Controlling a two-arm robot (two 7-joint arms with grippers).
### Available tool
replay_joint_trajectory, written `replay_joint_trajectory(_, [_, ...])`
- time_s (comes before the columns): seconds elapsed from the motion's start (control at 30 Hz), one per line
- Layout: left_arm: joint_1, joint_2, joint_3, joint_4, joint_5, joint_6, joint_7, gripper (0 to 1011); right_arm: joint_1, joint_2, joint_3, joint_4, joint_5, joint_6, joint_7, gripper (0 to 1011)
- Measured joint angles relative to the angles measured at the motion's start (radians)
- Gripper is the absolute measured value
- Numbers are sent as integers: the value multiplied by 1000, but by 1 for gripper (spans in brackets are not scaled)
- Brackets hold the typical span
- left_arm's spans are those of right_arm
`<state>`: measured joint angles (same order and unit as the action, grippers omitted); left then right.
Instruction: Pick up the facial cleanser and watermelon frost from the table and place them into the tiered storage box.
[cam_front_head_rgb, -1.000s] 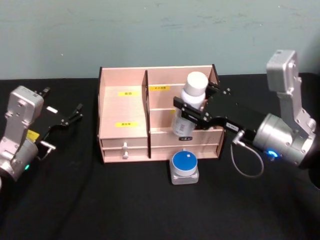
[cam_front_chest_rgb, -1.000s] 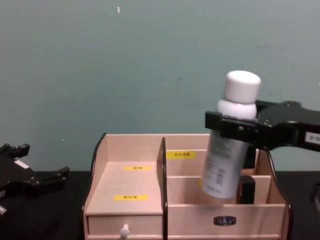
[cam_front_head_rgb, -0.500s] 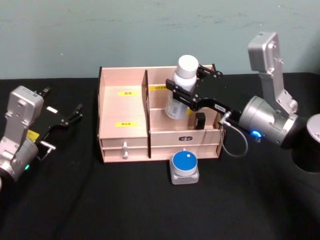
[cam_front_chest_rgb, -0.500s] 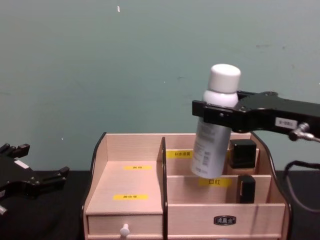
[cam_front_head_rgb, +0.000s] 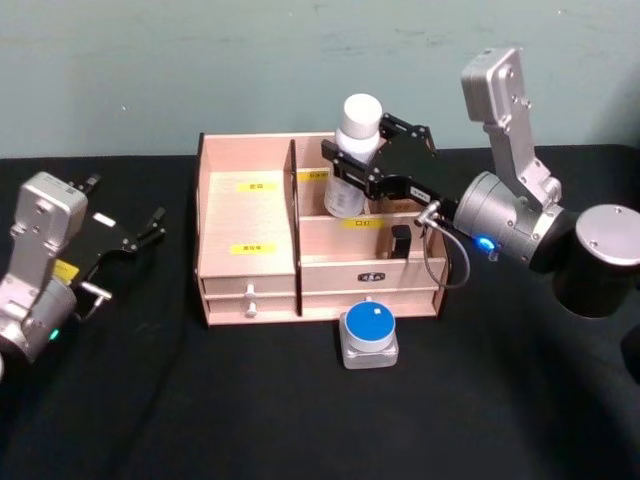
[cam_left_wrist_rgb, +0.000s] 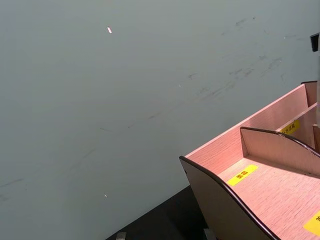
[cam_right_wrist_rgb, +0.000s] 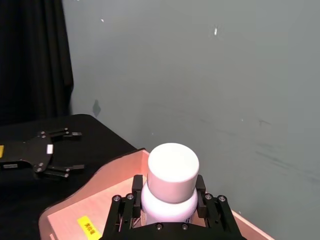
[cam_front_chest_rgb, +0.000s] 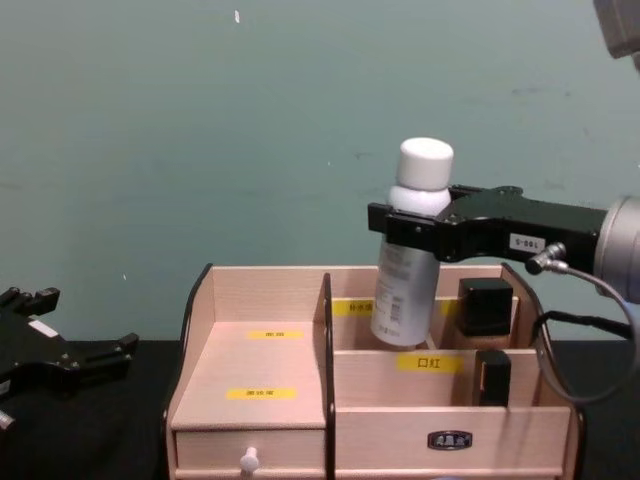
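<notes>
Back and to the left goes the right gripper (cam_front_head_rgb: 352, 172) since a second ago, off the front of the tiered storage box (cam_front_head_rgb: 247, 215) and over its rear tier, and the white-capped bottle (cam_front_head_rgb: 361, 115) rides along with it. That bottle leaned hard before; now it stands close to upright, cap tipped just a touch to the right in the chest view. Black fingers (cam_right_wrist_rgb: 207, 207) are clamped on both sides just under the cap, a firm hold, no daylight showing between pad and bottle. Its base is down in the back compartment of the right-hand section, just right of the tall divider, covering part of the yellow label there; whether it touches the floor of that compartment, I cannot tell. Two small black items sit in the same section, one (cam_front_chest_rgb: 485, 305) on the rear tier beside the bottle, one (cam_front_chest_rgb: 490, 375) a step lower. Out front, the blue-lidded jar (cam_front_head_rgb: 370, 335) waits on the black table (cam_front_head_rgb: 250, 410), just before the box's right half. Over on the far left, the left gripper (cam_right_wrist_rgb: 75, 151) hasn't budged, resting low by the table, fingers spread wide and holding nothing.
</notes>
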<state>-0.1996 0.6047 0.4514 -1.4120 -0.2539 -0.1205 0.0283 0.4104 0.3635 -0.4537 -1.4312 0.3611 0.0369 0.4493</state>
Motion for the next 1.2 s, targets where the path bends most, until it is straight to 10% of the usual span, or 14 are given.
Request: replay_joint_trajectory(1.2, [0, 0, 0, 0, 0, 0, 0, 1001, 61, -68, -2, 131, -51, -22, 6, 599])
